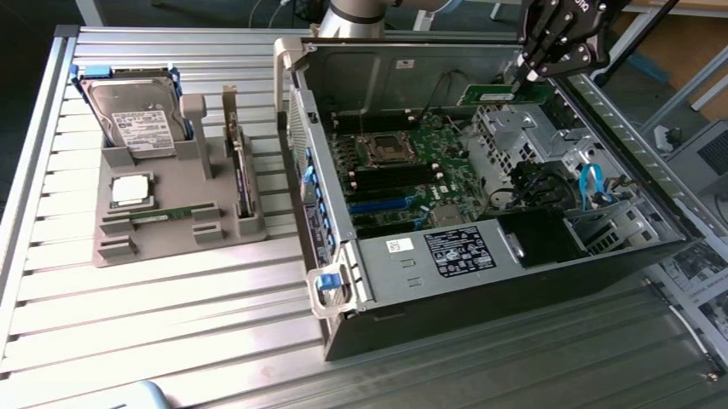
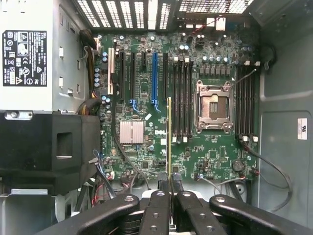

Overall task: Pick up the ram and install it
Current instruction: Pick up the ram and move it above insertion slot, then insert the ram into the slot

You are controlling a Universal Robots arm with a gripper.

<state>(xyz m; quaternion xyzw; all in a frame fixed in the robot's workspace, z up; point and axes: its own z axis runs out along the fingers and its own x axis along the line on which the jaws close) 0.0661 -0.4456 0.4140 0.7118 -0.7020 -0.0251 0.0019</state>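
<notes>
A holder (image 1: 170, 243) bearing a hard drive (image 1: 135, 119) sits on the desk (image 1: 170, 324), at the exterior view's left of the computer case (image 1: 478, 298); the ram (image 2: 169, 132) hangs above its motherboard (image 2: 146, 98).

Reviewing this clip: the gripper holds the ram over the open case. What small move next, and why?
Probably a small sideways shift toward the black memory slots before lowering. The gripper is shut on the ram, which hangs edge-on above the motherboard, parallel to the slots but seemingly beside them, not over one.
</notes>
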